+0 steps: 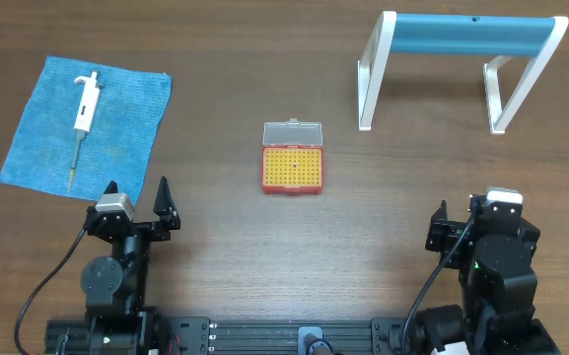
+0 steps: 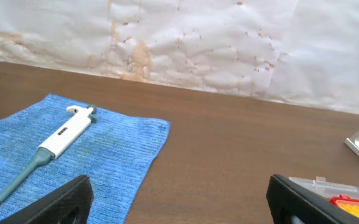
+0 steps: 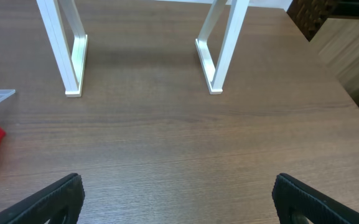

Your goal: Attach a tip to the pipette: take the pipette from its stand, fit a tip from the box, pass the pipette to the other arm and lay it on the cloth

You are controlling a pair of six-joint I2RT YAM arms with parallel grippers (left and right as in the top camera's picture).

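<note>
Top view shows you the pipette (image 1: 86, 104), yellow tip fitted, lying on the blue cloth (image 1: 131, 108) at ten o'clock from the tip box (image 1: 292, 170), with your left gripper (image 1: 137, 189) and right gripper (image 3: 179, 199) both spread wide and empty, so the laying-down step looks finished and the next move calls only for staying clear.

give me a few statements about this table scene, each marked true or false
1. The white pipette lies on the blue woven cloth. True.
2. The red plastic tip box has its clear lid shut. False: the lid is open and the yellow tips are showing.
3. The left gripper grips the pipette. False: it is open and empty.
4. Nothing hangs on the white stand with a blue bar. True.
5. The right gripper is open. True.
</note>
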